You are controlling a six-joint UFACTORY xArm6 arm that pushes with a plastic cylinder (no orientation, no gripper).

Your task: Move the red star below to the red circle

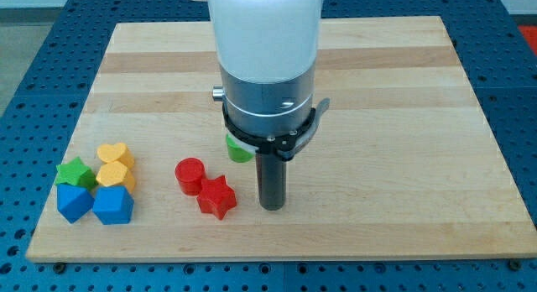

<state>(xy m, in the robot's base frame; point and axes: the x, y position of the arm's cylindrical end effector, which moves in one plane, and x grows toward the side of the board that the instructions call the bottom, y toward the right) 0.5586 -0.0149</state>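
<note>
The red star (217, 196) lies near the view's bottom, touching the lower right of the red circle (190, 175). My tip (272, 206) rests on the board just to the view's right of the red star, with a small gap between them. The arm's white and grey body rises above the tip and hides the board's middle behind it.
A green block (237, 150) peeks out from behind the arm, above the star. At the view's left sits a cluster: a green star (75, 172), a yellow heart (114, 153), a yellow block (112, 174), and two blue blocks (74, 201) (113, 205). The wooden board (403, 116) ends near the bottom.
</note>
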